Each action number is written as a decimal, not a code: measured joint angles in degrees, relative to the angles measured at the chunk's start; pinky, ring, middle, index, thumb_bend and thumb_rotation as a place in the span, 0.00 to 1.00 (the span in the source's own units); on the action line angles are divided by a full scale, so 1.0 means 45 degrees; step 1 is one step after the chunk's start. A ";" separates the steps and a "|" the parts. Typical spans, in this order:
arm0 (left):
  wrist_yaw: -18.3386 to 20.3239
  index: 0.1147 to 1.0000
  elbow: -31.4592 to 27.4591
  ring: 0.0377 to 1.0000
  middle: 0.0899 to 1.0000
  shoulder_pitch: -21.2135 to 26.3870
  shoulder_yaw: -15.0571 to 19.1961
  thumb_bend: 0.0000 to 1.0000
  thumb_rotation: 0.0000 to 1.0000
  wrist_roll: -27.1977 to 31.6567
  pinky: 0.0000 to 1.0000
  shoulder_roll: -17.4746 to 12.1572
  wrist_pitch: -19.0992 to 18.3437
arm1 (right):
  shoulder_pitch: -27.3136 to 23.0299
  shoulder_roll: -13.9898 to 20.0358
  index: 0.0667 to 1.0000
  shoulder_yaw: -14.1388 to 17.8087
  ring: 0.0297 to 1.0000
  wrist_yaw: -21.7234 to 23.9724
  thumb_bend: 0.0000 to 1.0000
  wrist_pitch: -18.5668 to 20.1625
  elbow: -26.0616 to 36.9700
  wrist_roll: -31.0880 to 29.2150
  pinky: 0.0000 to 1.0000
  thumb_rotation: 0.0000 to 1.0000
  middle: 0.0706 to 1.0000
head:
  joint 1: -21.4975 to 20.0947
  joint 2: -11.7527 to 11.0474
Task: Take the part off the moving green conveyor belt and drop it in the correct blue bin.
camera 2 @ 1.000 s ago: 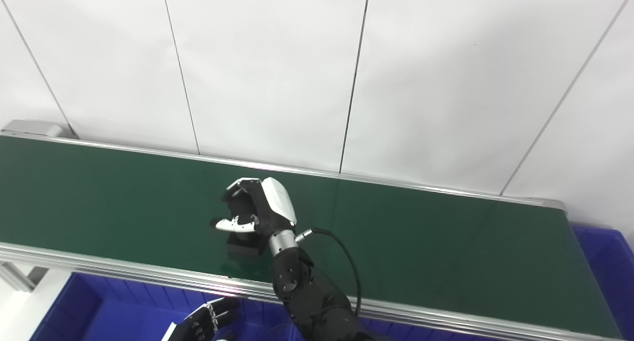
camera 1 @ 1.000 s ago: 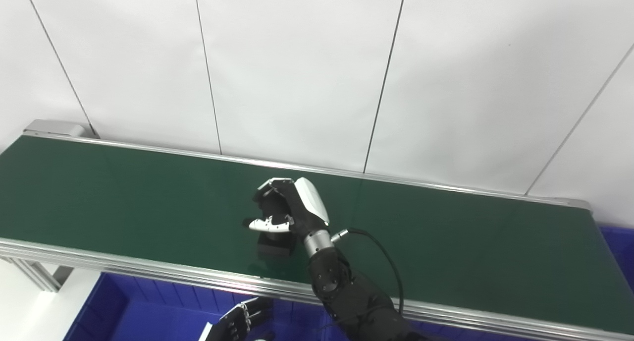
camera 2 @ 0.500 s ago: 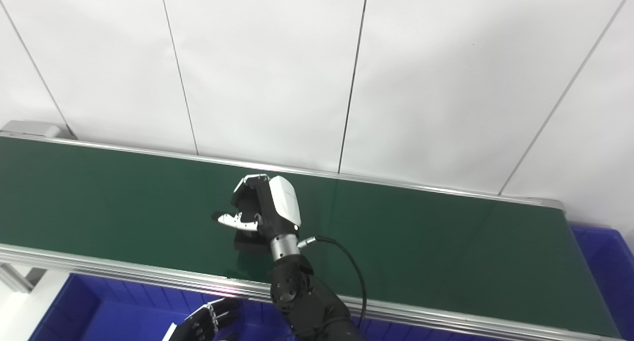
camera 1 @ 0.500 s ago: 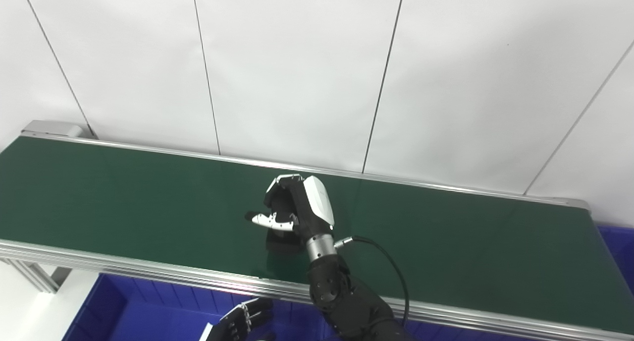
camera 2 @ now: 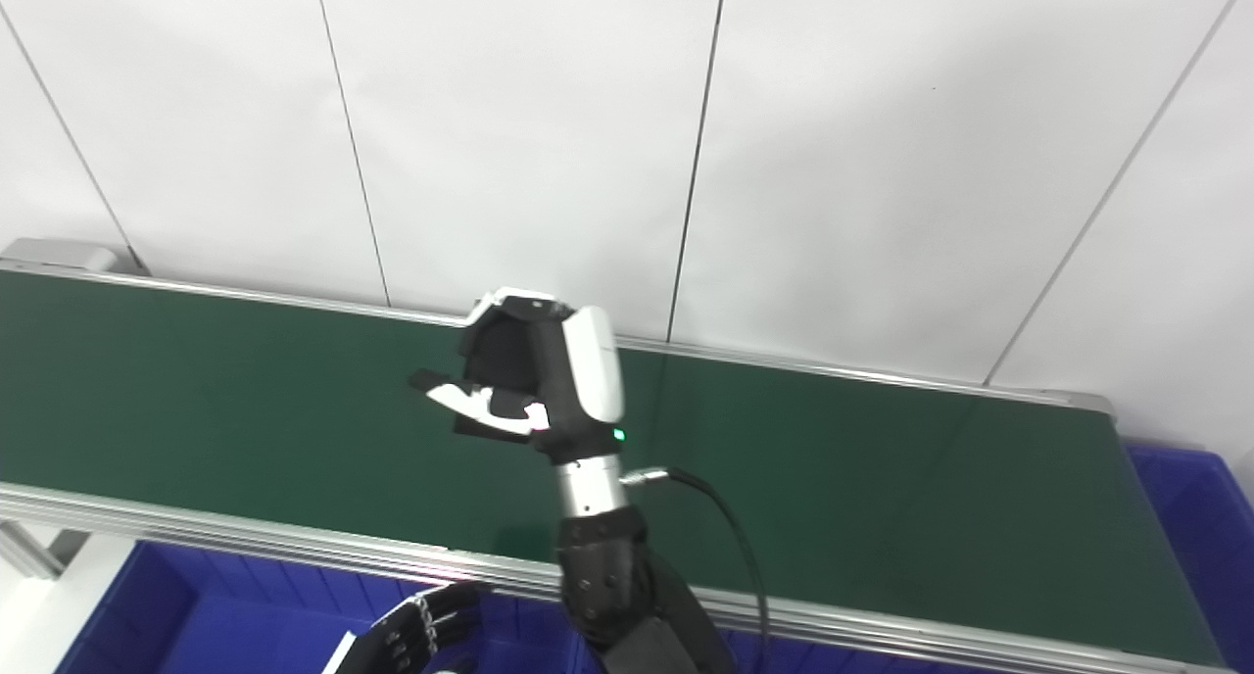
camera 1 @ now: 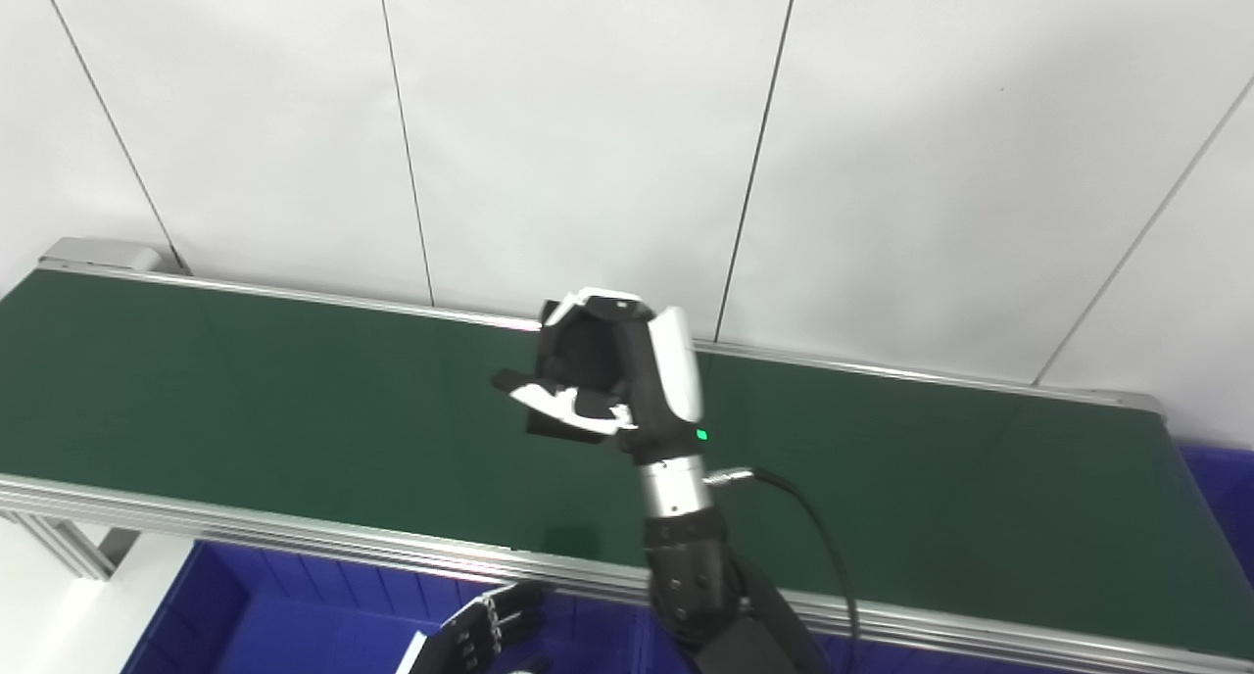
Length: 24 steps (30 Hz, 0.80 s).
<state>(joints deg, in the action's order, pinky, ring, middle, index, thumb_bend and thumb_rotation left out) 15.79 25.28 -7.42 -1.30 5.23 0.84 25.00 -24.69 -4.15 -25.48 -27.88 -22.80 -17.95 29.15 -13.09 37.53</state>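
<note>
While the right hand (camera 1: 612,375) is raised above the green conveyor belt (camera 1: 245,409), its fingers (camera 1: 588,312) and thumb (camera 1: 563,405) are clenched around a dark black part (camera 1: 578,361), which hangs clear of the belt's surface. The left hand (camera 1: 480,635) shows only at the bottom edge, over the blue bin (camera 1: 274,605) below the belt's near rail, fingers partly curled, and I cannot tell whether it is closed; a second blue bin (camera 2: 1195,517) sits at the belt's right end.
</note>
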 measured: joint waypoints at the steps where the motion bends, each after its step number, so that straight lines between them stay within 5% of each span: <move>1: 0.0001 0.72 0.0001 0.75 0.76 0.0003 -0.0012 0.49 0.19 -0.0002 0.81 -0.0012 0.0000 | 0.0418 0.0100 0.06 0.0092 0.47 0.0173 0.47 0.0024 0.0551 0.0069 0.40 0.00 0.05 | -0.0001 0.0000; 6: 0.0015 0.71 -0.0037 0.75 0.76 0.0020 -0.0112 0.51 0.21 0.0009 0.81 -0.0028 0.0000 | 0.2509 0.0645 0.06 0.0624 0.47 0.0911 0.47 0.0195 0.2076 0.0380 0.40 0.00 0.05 | -0.0430 0.0389; 7: 0.0041 0.71 -0.0070 0.75 0.76 0.0019 -0.0117 0.52 0.21 0.0022 0.81 -0.0029 0.0000 | 0.3003 0.0734 0.05 0.0818 0.44 0.1075 0.49 0.0325 0.2552 0.0451 0.20 0.00 0.05 | -0.0547 0.0565; 10: 0.0126 0.70 -0.0360 0.76 0.76 -0.0008 -0.0119 0.57 0.24 0.0170 0.82 -0.0059 -0.0002 | 0.4456 0.0936 0.05 0.1384 0.43 0.1141 0.51 0.0472 0.3579 0.0651 0.07 0.00 0.05 | -0.0704 0.0781; 24: 0.0735 0.69 -0.1371 0.73 0.74 -0.0328 -0.0242 0.60 0.27 0.1124 0.78 -0.0985 -0.0236 | 0.9152 0.0980 0.06 0.3318 0.43 0.1010 0.51 0.0433 0.4451 0.0007 0.06 0.00 0.06 | -0.2205 0.2128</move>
<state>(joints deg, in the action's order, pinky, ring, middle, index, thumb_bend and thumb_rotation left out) 19.09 19.11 -8.90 -2.39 10.29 -3.59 23.93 16.50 0.26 -10.55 -23.34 -20.85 2.08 29.18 -23.01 47.10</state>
